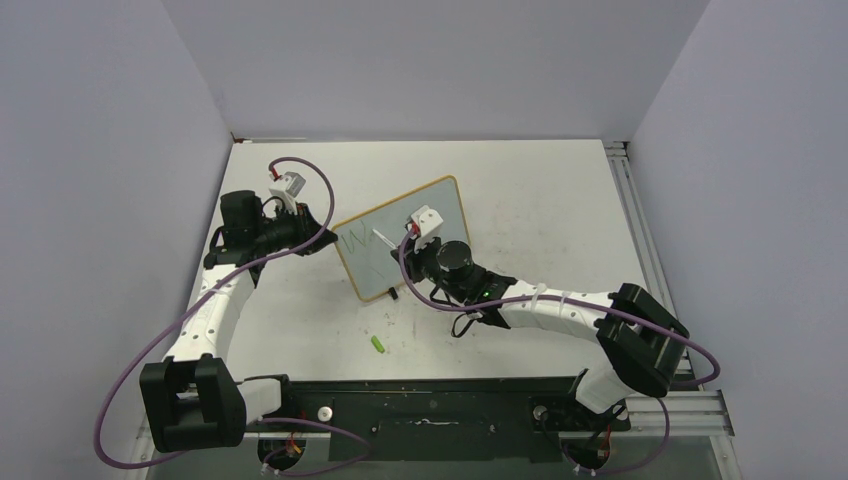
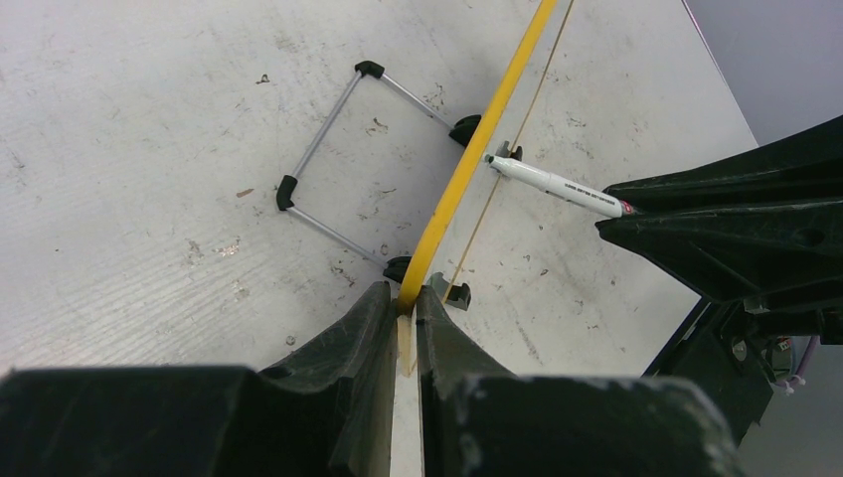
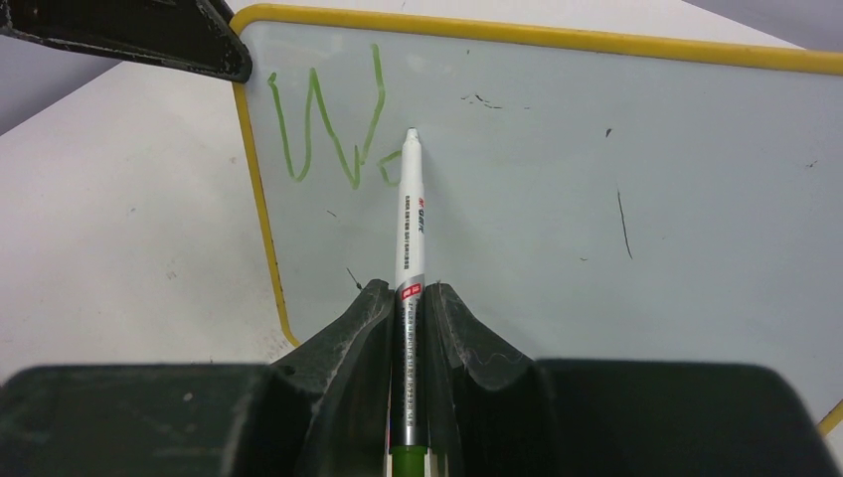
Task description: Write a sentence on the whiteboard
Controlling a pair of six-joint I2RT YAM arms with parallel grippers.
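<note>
The whiteboard [image 1: 405, 238] stands tilted mid-table [image 1: 560, 200], its wire stand [image 2: 323, 149] behind it. The left gripper [image 2: 406, 316] is clamped on the board's yellow left edge. The right gripper [image 3: 410, 303] pinches a white marker [image 3: 412, 214], whose tip is at the board beside the sentence [image 3: 323, 124], so far a green W and a short stroke. A green cap [image 1: 378, 344] lies nearer the bases, apart from both arms.

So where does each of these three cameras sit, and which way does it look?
Top external: above and behind, looking down on the table; both arms show whole.
Left wrist: on the left arm, looking along its jaws, shut on the whiteboard edge.
Right wrist: on the right arm, looking along its jaws, shut on the marker, tip by the green writing.
Shared: both wrist views show marker and whiteboard.
</note>
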